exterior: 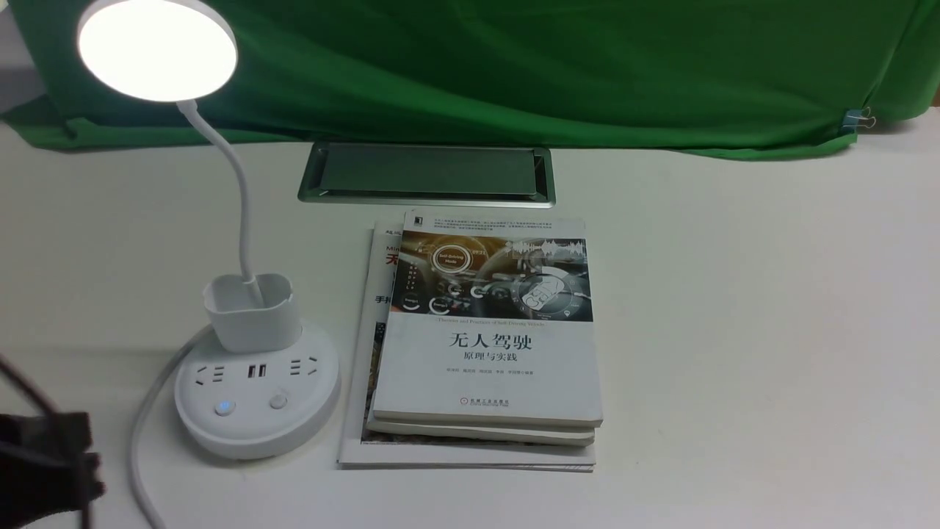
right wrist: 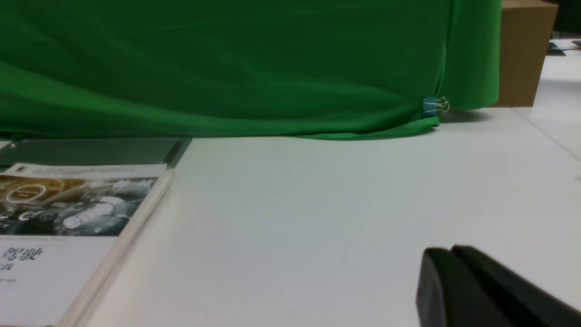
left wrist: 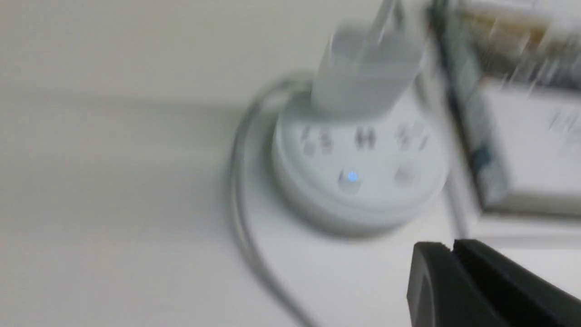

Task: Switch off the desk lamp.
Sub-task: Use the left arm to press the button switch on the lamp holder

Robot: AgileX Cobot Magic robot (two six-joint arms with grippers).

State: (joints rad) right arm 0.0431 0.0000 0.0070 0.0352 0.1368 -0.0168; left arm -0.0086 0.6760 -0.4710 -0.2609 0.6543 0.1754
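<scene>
Left gripper (exterior: 45, 461): low at the near left corner of the desk (exterior: 734, 330), near the lamp's base but apart from it. In the left wrist view its fingers (left wrist: 481, 281) lie pressed together, holding nothing.

Desk lamp (exterior: 252, 312): stands on the left of the desk, just beside the stack of books (exterior: 485, 345). Its disc head (exterior: 158, 50) is lit.
- The round base (exterior: 257, 430) carries sockets, USB ports and two buttons.
- The left button (exterior: 224, 407) glows blue; the right button (exterior: 277, 401) is unlit. Which one governs the light cannot be told.
- A white cord (exterior: 143, 433) trails off the base towards the near edge.

Handling, as a judgement: a light plastic unit on a smooth desk, likely to slide if pushed sideways. No hold is needed, only a straight downward press on a button with the closed fingertips. The thin neck (exterior: 239, 191) would flex and should be avoided.

Containers: the cup-shaped holder (exterior: 253, 294) contains only the foot of the neck. The recessed metal hatch (exterior: 426, 173) behind the books shows a flat lid; its contents are hidden.

Right gripper (right wrist: 449, 252): outside the front view, over bare desk to the right of the books, fingers together and empty.
</scene>
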